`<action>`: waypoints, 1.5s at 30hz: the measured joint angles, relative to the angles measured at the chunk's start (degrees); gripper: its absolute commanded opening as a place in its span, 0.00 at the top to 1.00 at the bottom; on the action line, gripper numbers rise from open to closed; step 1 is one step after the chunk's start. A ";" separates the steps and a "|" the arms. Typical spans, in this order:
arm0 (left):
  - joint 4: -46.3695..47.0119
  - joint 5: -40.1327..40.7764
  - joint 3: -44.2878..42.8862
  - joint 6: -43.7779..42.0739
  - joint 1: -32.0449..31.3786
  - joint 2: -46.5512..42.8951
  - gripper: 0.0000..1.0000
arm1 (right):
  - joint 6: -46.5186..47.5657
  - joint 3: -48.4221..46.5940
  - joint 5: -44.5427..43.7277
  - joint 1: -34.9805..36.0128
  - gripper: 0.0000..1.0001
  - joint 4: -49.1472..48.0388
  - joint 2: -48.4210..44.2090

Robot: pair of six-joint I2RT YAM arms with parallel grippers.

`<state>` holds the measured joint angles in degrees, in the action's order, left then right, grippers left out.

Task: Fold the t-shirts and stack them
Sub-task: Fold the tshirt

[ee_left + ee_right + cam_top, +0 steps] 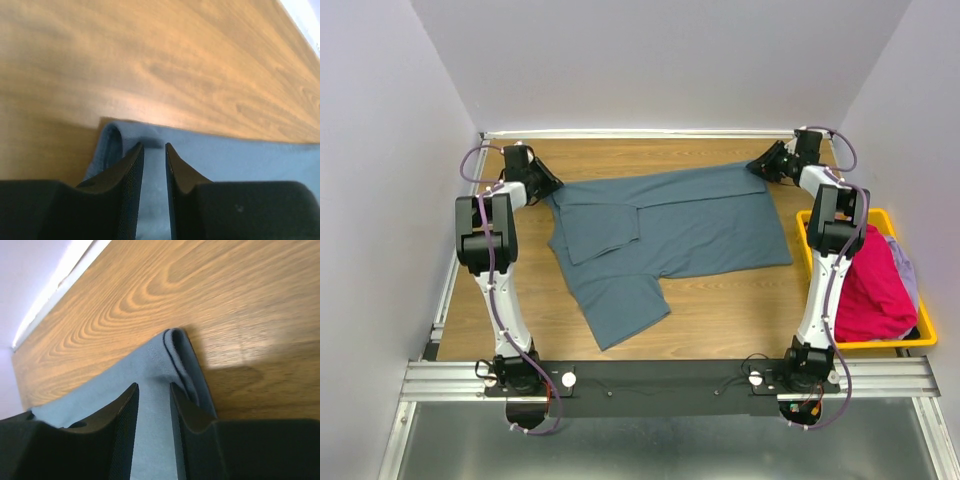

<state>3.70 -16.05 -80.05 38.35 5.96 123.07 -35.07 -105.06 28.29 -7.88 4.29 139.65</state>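
A slate blue-grey t-shirt lies spread on the wooden table, with its far side folded over and one sleeve pointing toward the near edge. My left gripper sits low over its far-left corner. In the left wrist view the jaws stand slightly apart, and flat cloth shows between them. My right gripper sits over the far-right corner. Its jaws are also slightly apart over the cloth, next to a rolled hem. A magenta-pink t-shirt and a pale grey-blue one lie in the bin.
A yellow plastic bin stands at the right edge of the table, beside the right arm. White walls close in the back and both sides. Bare wood shows between the shirt and the arm bases.
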 measured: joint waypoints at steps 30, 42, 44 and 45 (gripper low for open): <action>-15.98 12.74 14.14 -8.31 -3.10 -36.52 0.29 | 14.25 22.47 -16.59 7.61 0.34 12.72 -34.82; -27.80 16.87 36.87 -6.60 -15.08 -47.23 0.36 | 14.43 49.09 -27.47 13.88 0.34 24.72 -53.70; -28.41 17.29 37.55 -6.25 -15.58 -47.23 0.43 | 14.10 50.03 -27.67 13.88 0.34 24.94 -54.75; -28.72 17.59 37.55 -6.05 -15.82 -47.06 0.46 | 14.08 50.40 -27.71 13.88 0.34 25.00 -55.08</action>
<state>-25.02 1.54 -42.50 32.29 -9.87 76.01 -20.99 -54.65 0.58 6.00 29.30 84.58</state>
